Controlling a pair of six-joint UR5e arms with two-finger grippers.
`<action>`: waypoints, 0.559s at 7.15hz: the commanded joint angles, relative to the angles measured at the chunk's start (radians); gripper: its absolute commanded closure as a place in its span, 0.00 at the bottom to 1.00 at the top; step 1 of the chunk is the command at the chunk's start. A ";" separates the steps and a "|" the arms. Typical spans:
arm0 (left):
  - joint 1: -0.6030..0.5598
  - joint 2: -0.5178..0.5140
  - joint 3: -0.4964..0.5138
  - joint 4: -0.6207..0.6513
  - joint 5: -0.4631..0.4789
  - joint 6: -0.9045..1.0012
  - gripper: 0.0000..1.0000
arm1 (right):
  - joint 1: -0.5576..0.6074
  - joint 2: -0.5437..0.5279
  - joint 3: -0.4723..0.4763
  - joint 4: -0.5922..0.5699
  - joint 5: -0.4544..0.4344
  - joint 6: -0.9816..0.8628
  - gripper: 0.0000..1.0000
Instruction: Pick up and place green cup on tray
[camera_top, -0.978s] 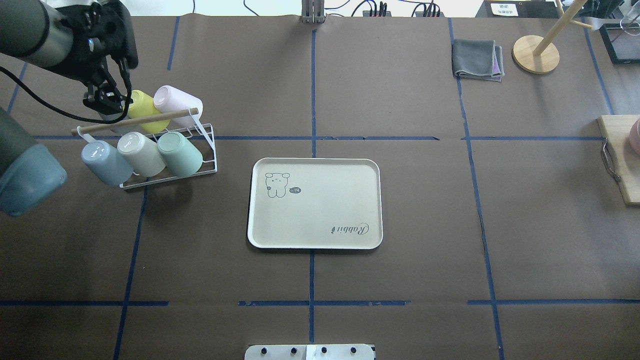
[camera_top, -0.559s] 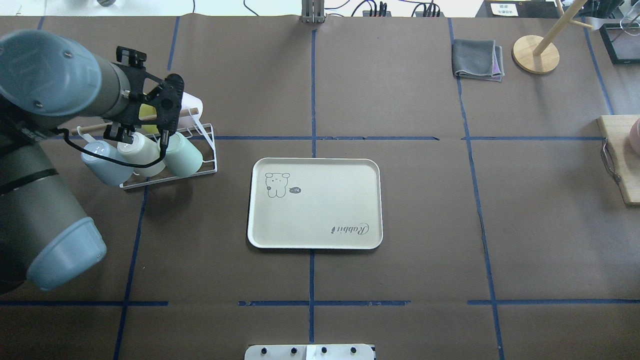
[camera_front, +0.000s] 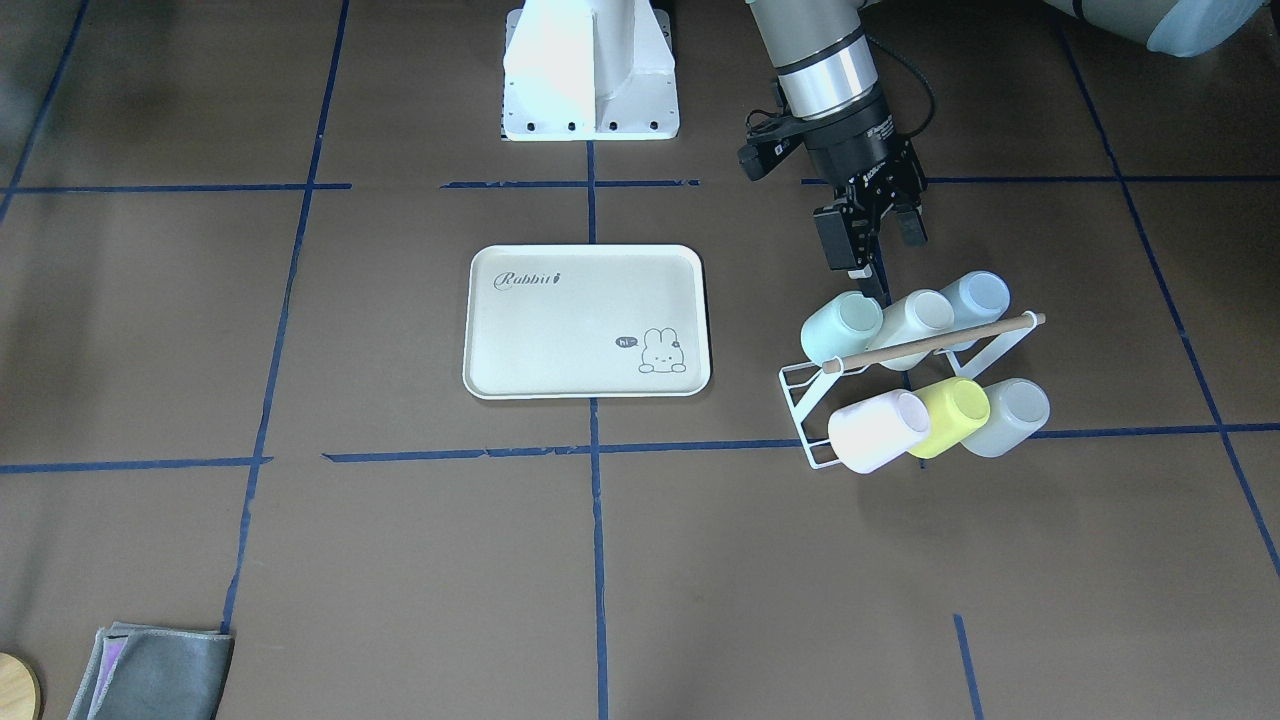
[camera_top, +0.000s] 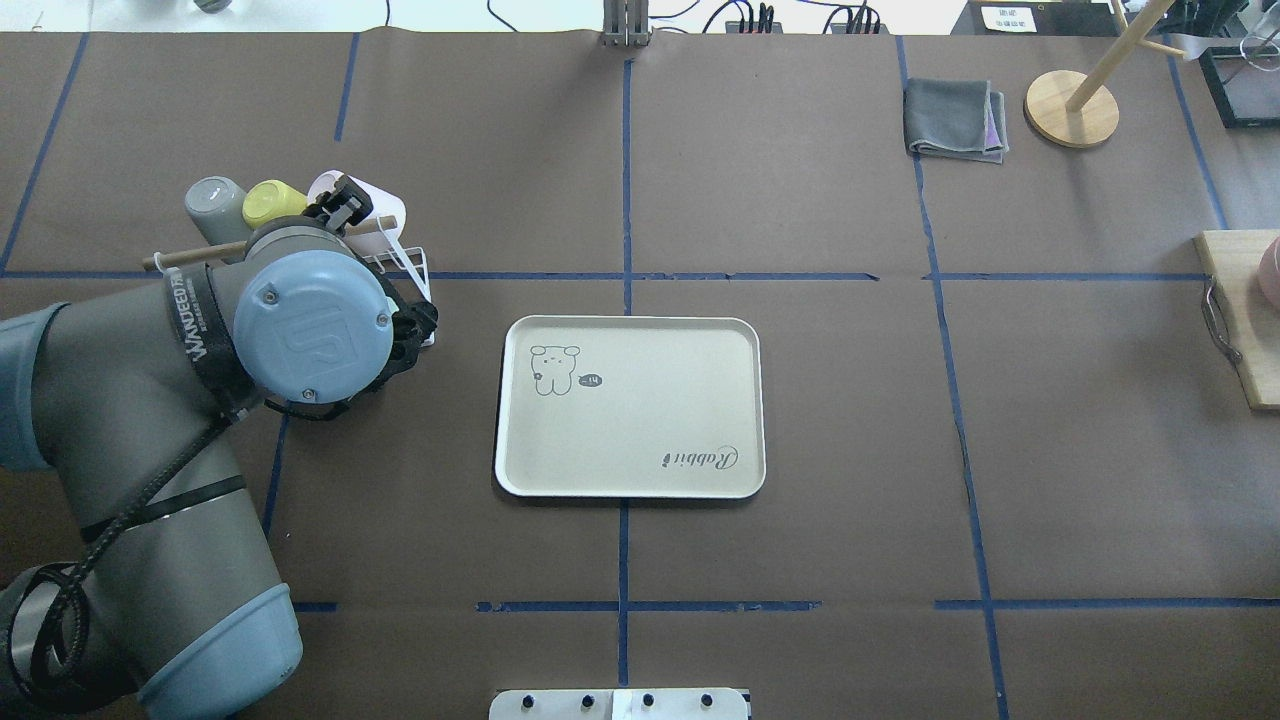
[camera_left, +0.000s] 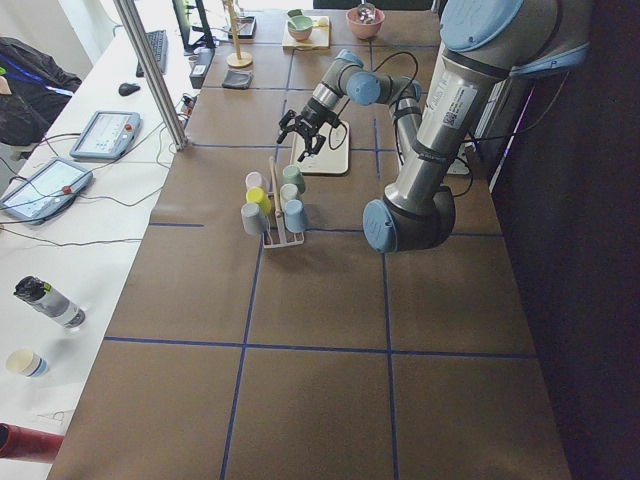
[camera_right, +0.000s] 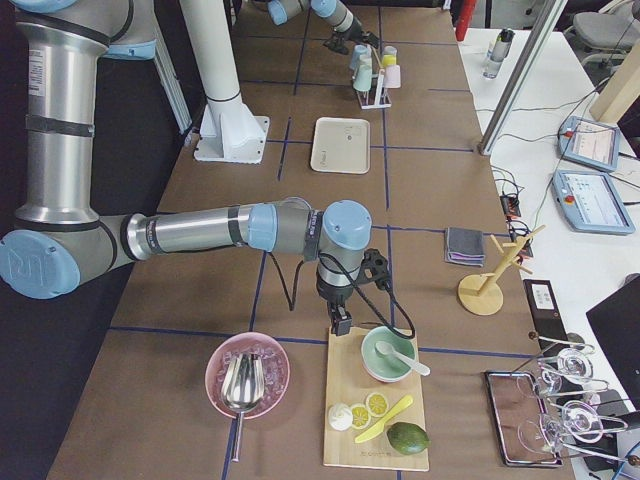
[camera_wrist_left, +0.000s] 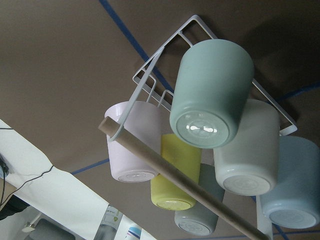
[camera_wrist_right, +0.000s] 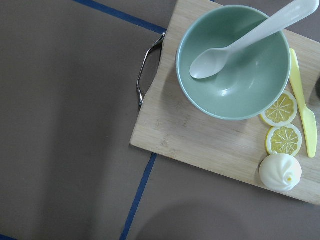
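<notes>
Room to move shows as a band of brown table (camera_front: 750, 300) between the tray (camera_front: 580, 345) and the wire rack (camera_front: 797, 400), which stand near each other but apart. The tray lies flat near the table's middle, well in from every edge, its rim raised all round. The green cup (camera_front: 838, 328) sits tilted on the rack, base outward, at the tray-side end of the row nearer the robot. It is just beside the cream cup (camera_front: 915, 315), with the blue cup (camera_front: 975, 297) at the row's other end. The left gripper (camera_front: 872, 252) hangs on the robot's side of the green and cream cups, jaws spread, holding nothing and touching neither. A wooden bar (camera_front: 935, 340) crosses the rack's top behind that row, and the pink cup (camera_front: 875, 430), yellow cup (camera_front: 950, 415) and grey cup (camera_front: 1010, 415) fill the far row. From overhead the left arm's wrist (camera_top: 315, 325) covers the near row, so the green cup is hidden there; the left wrist camera sees the rack and the cups' bases. The right gripper (camera_right: 341, 325) appears only small in a side view, above the edge of a board (camera_wrist_right: 200, 140) bearing a bowl (camera_wrist_right: 240, 100) and spoon (camera_wrist_right: 240, 42), well apart from the rack. Its jaws are spread. A folded cloth (camera_top: 955, 118) and a wooden stand (camera_top: 1071, 108) sit at the far right of the table.
</notes>
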 joint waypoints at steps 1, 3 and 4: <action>0.077 0.009 0.023 0.013 0.094 -0.005 0.00 | 0.000 -0.003 0.001 0.000 0.001 0.000 0.00; 0.091 -0.001 0.094 0.010 0.113 -0.059 0.00 | 0.000 -0.004 -0.003 0.000 -0.002 -0.002 0.00; 0.091 -0.003 0.126 0.004 0.113 -0.078 0.00 | 0.000 -0.004 -0.003 -0.001 0.000 -0.002 0.00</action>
